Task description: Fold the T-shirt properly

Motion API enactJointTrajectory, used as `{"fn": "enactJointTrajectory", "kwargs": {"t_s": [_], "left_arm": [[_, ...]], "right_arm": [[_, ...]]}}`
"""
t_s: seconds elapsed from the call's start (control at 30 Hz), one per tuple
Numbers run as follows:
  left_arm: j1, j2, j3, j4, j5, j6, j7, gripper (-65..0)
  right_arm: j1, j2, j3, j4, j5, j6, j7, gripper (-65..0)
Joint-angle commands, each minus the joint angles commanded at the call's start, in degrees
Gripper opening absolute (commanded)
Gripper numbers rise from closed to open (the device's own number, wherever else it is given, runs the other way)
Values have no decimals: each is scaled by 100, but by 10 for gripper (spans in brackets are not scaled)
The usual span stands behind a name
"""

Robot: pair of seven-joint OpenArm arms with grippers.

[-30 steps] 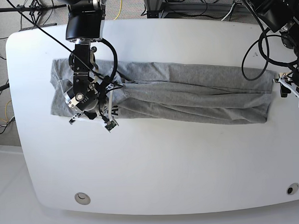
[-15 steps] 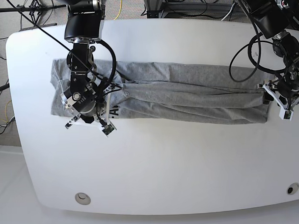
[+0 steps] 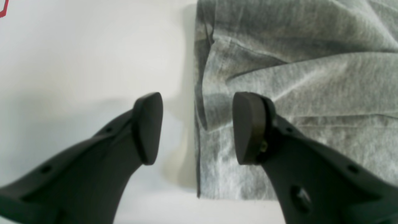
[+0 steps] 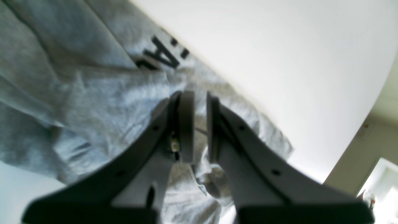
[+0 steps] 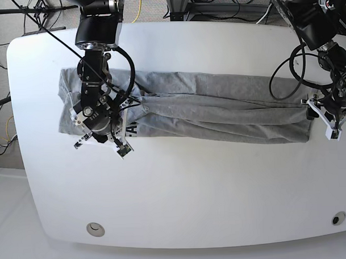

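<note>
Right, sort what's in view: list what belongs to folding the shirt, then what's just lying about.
Belongs to the job:
- T-shirt, laid in a long band
- left gripper, open, straddling the shirt's end edge
- right gripper, over the lettered end
- table

Just about:
- cables behind the table
- round fittings near the table's front edge

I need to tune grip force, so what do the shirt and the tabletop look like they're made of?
The T-shirt looks like soft heathered grey knit, probably cotton jersey: mottled weave, loose creases. The table looks like a hard, smooth white surface with a faint sheen, perhaps laminate or painted board; which one can't be told.
</note>
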Motion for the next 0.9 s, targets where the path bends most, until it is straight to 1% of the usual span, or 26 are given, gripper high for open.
{"fn": "enactJointTrajectory", "kwargs": {"t_s": [0.3, 0.37, 0.7, 0.9], "left_arm": [[40, -36, -37, 53, -8, 0, -49, -305], [-3, -21, 105, 84, -19, 0, -64, -306], [-3, 10, 304, 65, -9, 0, -74, -303], [35, 3, 540, 41, -44, 0, -156, -307]], "right_arm": [[-110, 28, -20, -178, 96, 0, 244, -589], [-110, 46, 37, -278, 121, 0, 249, -589], [-103, 6, 25, -429, 209, 0, 265, -590], [-2, 22, 43, -678, 134, 0, 336, -592]]}}
